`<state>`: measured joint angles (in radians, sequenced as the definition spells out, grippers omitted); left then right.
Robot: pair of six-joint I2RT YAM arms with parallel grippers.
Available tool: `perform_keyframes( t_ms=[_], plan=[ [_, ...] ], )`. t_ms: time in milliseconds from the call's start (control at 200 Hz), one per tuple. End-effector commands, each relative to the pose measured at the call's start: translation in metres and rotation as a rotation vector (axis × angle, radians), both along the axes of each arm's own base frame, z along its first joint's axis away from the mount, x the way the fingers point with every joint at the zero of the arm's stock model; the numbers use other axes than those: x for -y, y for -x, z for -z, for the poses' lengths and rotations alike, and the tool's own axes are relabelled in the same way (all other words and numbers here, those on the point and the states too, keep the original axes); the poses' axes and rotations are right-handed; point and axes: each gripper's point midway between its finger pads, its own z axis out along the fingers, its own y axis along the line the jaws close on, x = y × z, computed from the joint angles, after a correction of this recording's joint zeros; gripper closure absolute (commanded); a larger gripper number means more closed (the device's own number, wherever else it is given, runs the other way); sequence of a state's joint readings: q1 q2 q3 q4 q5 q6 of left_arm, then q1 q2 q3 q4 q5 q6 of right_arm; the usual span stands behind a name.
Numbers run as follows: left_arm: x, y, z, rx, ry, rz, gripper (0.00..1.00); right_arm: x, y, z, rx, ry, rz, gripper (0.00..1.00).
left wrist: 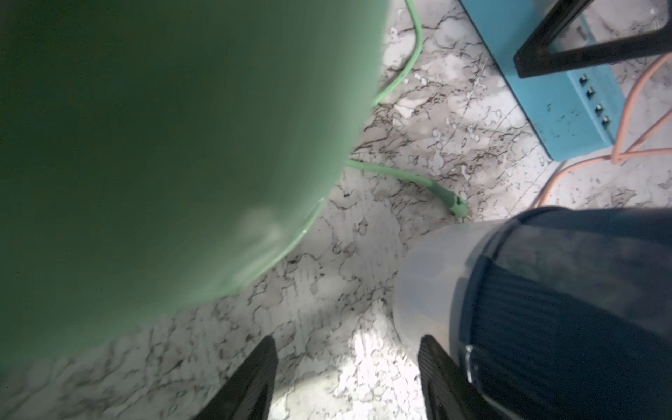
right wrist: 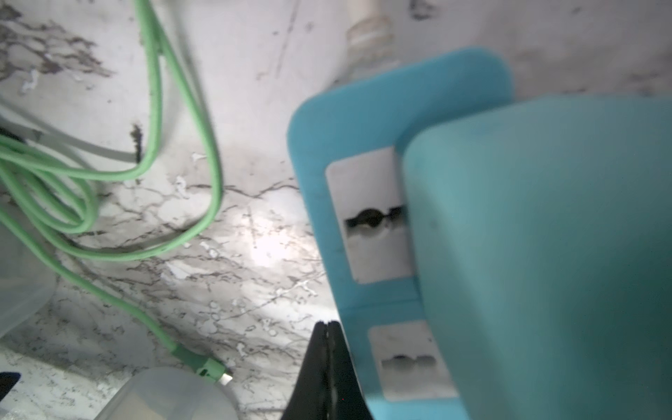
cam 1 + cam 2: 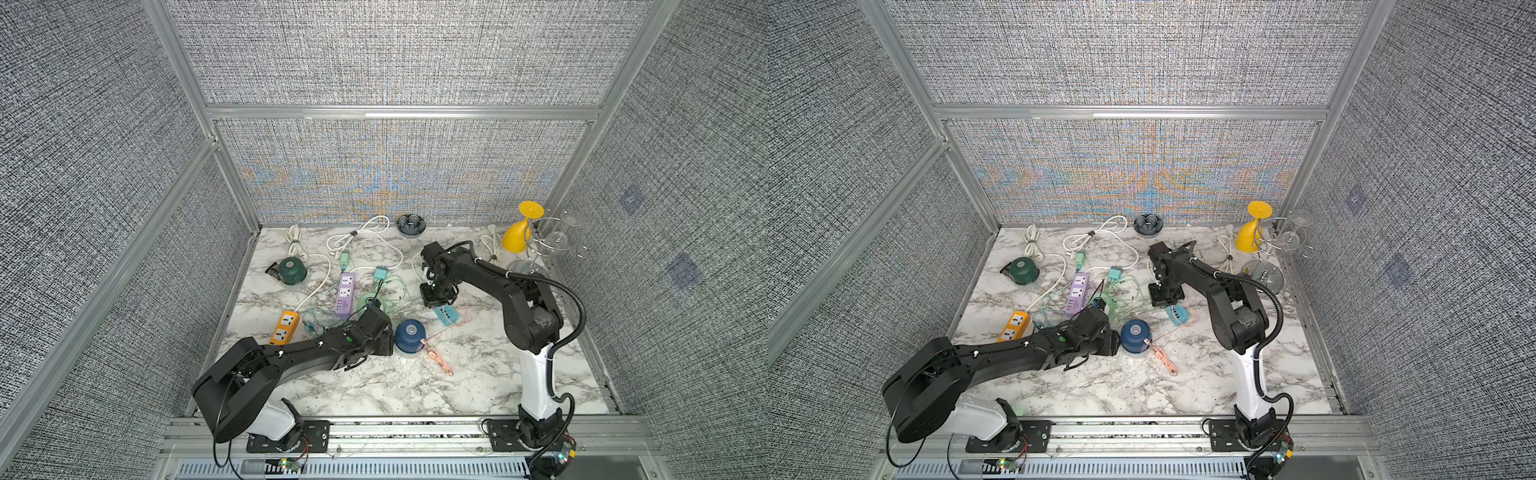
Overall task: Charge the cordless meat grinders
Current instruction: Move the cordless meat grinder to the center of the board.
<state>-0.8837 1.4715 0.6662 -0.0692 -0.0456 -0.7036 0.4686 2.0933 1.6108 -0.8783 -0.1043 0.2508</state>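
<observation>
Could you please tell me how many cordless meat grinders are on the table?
3. The dark green grinder is at the back left, the mint grinder mid-table among green cables, partly hidden by the left arm, and the navy grinder beside the left gripper.

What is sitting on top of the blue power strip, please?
A teal block lies over the blue power strip, covering part of both sockets. Whether it is plugged in cannot be seen; its underside is hidden.
</observation>
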Motion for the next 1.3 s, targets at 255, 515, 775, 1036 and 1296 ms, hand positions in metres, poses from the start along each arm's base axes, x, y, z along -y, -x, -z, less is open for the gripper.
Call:
perform_keyframes(
  t_ms=[255,515,775,1036,1296],
  plan=[
    [0.070,-0.005,0.001,-0.006,0.071,0.130,0.37,0.041,-0.019,-0.010,0.028,0.004,0.059,1.00],
    [0.129,-0.008,0.008,-0.029,0.107,0.215,0.37,0.052,-0.024,-0.010,0.023,0.007,0.072,1.00],
    [0.175,-0.006,0.017,-0.046,0.134,0.269,0.37,0.059,-0.028,-0.023,0.044,-0.011,0.076,1.00],
    [0.168,-0.009,-0.003,0.001,0.095,0.273,0.34,0.050,-0.025,-0.039,0.055,-0.055,0.060,1.00],
    [0.101,0.013,-0.031,0.010,-0.039,0.240,0.14,0.019,-0.012,-0.074,0.109,-0.109,0.008,0.79]
  ],
)
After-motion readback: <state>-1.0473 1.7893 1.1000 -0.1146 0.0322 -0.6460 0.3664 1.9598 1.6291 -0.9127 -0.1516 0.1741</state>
